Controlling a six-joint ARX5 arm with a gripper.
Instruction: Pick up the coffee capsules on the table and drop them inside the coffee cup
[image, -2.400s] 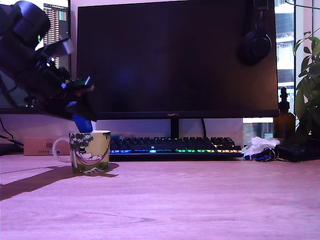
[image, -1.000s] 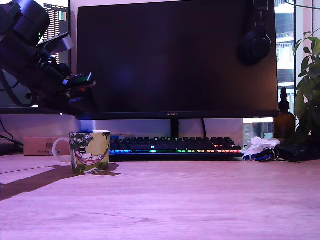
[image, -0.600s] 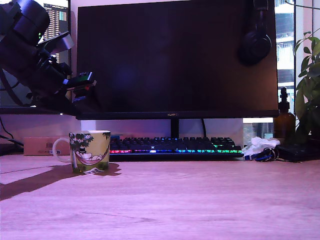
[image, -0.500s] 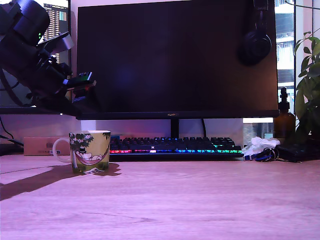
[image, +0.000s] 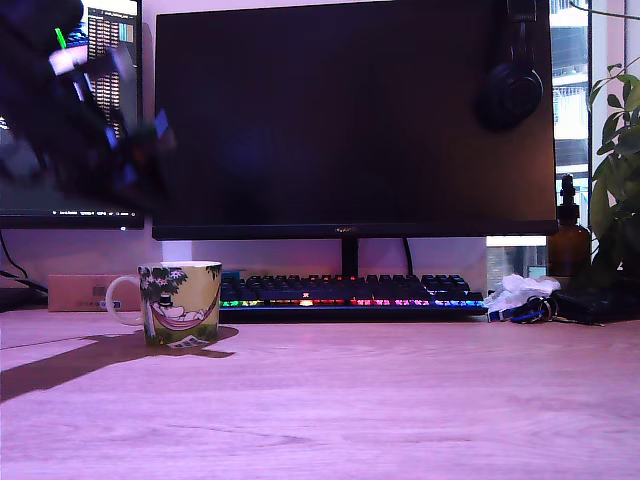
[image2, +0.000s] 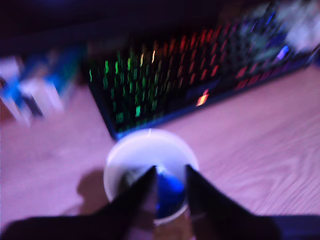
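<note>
The coffee cup (image: 181, 302), a mug with a yellow-green hammock picture and a white handle, stands on the wooden desk at the exterior view's left. My gripper (image: 150, 140) is a motion-blurred dark shape high above it, toward the exterior view's left. In the wrist view the gripper (image2: 170, 169) hovers over the cup's white rim (image2: 150, 137), open, with nothing between its dark fingers (image2: 135, 192). A bright blue coffee capsule (image2: 170, 194) lies inside the cup. A dim pale shape beside it is too blurred to name. No capsule lies on the desk.
A backlit keyboard (image: 345, 290) lies behind the cup under a large dark monitor (image: 350, 120) with headphones (image: 512, 80) hung on it. A cardboard box (image: 85, 292) sits at the far left. A brown bottle (image: 568, 240), a plant (image: 620, 150) and crumpled tissue (image: 520, 290) stand at right.
The blue capsule held over the cup 2.4 s ago has left the gripper and now lies inside. The arm has since risen and swung toward the exterior view's left, now blurred.
</note>
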